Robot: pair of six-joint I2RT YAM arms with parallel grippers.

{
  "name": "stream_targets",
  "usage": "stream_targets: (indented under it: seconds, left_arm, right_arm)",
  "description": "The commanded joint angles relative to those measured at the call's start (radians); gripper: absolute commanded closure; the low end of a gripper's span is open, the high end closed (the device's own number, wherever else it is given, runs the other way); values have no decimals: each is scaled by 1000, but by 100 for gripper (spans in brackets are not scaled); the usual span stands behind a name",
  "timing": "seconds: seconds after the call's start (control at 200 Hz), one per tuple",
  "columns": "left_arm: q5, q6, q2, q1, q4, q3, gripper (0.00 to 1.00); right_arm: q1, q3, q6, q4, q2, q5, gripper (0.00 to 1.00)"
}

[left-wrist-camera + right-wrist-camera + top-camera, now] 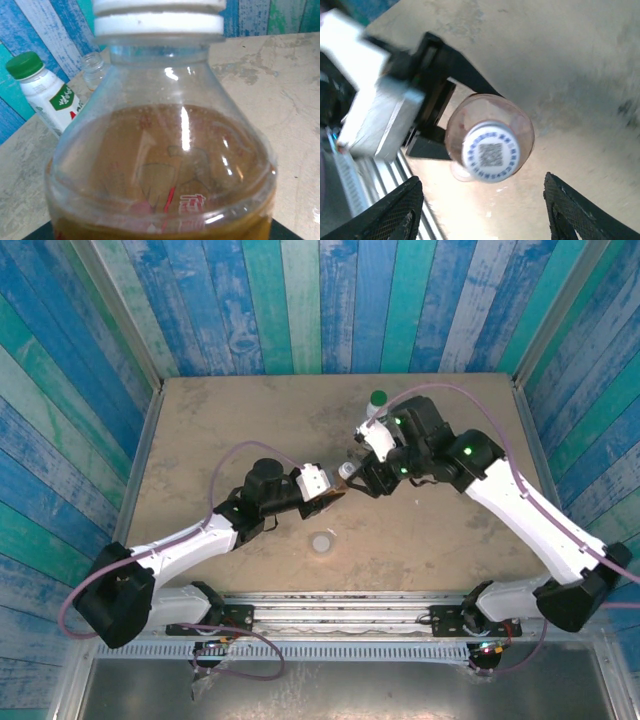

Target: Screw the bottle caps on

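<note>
My left gripper (338, 492) is shut on the amber bottle (160, 165), which is held in the air above the table's middle. Its black fingers (451, 70) clasp the bottle's body (520, 117). A white cap (490, 152) with blue print sits on the bottle's neck (159, 22). My right gripper (480, 212) hovers above that cap, open, its fingertips (387, 212) standing well apart on either side and touching nothing. A white bottle (50, 100) wearing a green cap (378, 398) stands farther back. Beside it a short clear bottle (94, 67) has an open neck. A pale grey cap (321, 542) lies loose on the table.
The tan tabletop (230, 430) is walled by blue striped panels (300, 300). A metal rail (340, 605) runs along the near edge. Both arms meet over the middle, with cables looping above them.
</note>
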Motion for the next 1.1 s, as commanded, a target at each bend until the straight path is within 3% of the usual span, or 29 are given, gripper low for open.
stream_targets:
  seconds: [0.0,0.115,0.26,0.506,1.097]
  left_arm:
    - [73,28,-24,2,-26,-2,52]
    - [115,37,-44,1,-34,-12,52]
    - [144,44,-64,1,-41,-16,52]
    - [165,60,-71,1,-58,-12,52]
    - [183,40,-72,1,-36,-15,52]
  right_arm:
    - [-1,-32,-437,5,-72,-48,32]
    - [-27,2,-670,-58,-67,-142,33]
    - [-63,144,-786,-235,26,-224,40]
    - [-64,229,-808,-302,126,-252,50]
    - [-62,230,-788,-310,231,-301,67]
